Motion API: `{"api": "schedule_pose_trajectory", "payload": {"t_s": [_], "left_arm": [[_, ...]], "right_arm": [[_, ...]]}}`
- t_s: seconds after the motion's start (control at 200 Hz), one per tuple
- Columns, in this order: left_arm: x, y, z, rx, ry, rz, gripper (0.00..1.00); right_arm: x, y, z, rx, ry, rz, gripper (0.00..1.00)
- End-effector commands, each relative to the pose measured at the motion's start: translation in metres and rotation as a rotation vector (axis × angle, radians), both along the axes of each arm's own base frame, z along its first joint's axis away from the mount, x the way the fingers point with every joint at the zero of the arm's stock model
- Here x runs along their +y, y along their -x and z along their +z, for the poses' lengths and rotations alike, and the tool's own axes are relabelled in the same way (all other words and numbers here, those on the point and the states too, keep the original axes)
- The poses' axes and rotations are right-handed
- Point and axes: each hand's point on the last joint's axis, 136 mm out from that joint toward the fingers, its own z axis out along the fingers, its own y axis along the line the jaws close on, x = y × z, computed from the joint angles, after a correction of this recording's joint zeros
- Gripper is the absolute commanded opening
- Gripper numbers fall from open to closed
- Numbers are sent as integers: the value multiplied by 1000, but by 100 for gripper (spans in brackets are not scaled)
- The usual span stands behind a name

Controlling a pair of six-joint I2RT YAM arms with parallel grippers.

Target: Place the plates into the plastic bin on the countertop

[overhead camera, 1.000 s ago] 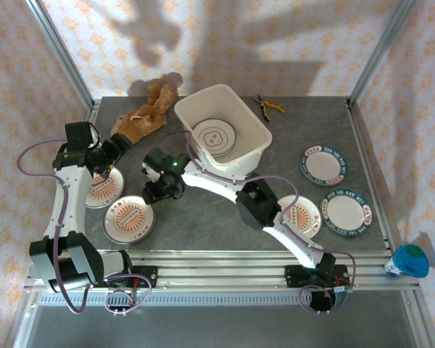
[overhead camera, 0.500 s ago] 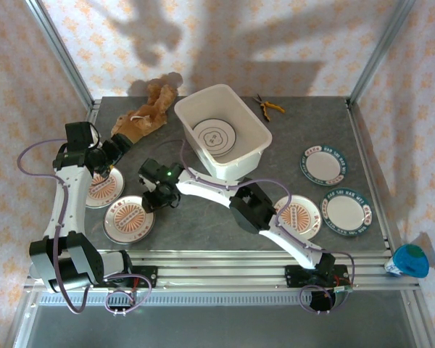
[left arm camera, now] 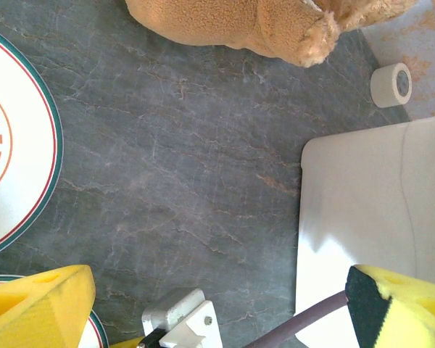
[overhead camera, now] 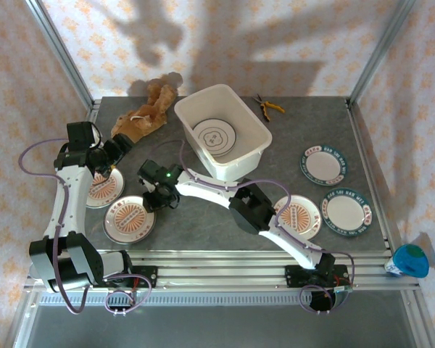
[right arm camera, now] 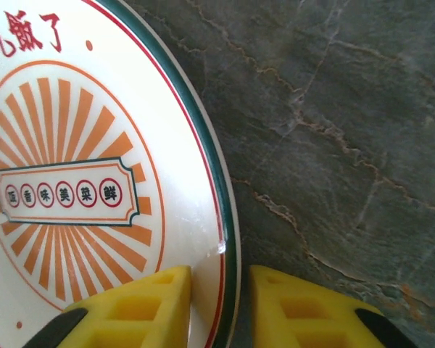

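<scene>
Sunburst plate [overhead camera: 128, 217] is lying flat on the bench [overhead camera: 203, 217], front-left, showing orange rays and a green-and-red rim. Right gripper [right arm camera: 221, 279] is reaching across to the plate's right edge. Its yellow fingers [right arm camera: 130, 308] are straddling the rim, one over the plate face and the other over bare stone. The gap between them is narrow; cannot tell if they are actually pinching the rim.

Second orange plate [overhead camera: 101, 187] is sitting just behind and left of the sunburst plate, partly under the left arm. Third orange plate [overhead camera: 299, 216] is lying front-right, partly covered by the right arm. Two green-rimmed plates [overhead camera: 324, 165] are sitting close by the third orange plate, near the right rail, one behind the other.

Plastic bin [overhead camera: 243, 156] is standing mid-bench toward the back, turned at an angle. One patterned plate [overhead camera: 214, 135] is lying flat on its floor.

Left gripper [left arm camera: 217, 286] is hovering over bare bench between the second orange plate and the bin. Its fingers are spread wide and holding nothing. In the left wrist view a plate rim is showing at the left edge and the bin wall at the right.

Tan plush toy [overhead camera: 141, 116] is lying at the back-left, near the bin's left corner. Small white roll [left arm camera: 390, 85] is sitting just beyond the bin, near the plush toy. Orange-handled pliers [overhead camera: 268, 107] are lying at the back edge, right of the bin. Blue object [overhead camera: 410, 259] is sitting outside the right rail.
</scene>
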Motion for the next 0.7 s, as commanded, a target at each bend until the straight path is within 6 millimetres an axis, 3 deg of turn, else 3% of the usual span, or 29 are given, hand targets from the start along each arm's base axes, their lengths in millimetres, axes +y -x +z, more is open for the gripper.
{"api": "schedule_pose_trajectory", "payload": {"t_s": [0.0, 0.46, 0.696], "left_arm": [[-3, 1, 1, -2, -9, -26, 91], [-2, -4, 6, -28, -7, -15, 91], [-1, -7, 12, -44, -6, -8, 91]], "right_arm": [[-1, 5, -14, -13, 30, 0, 24], [-9, -7, 14, -89, 18, -49, 9], [-14, -21, 31, -35, -52, -99, 3]]}}
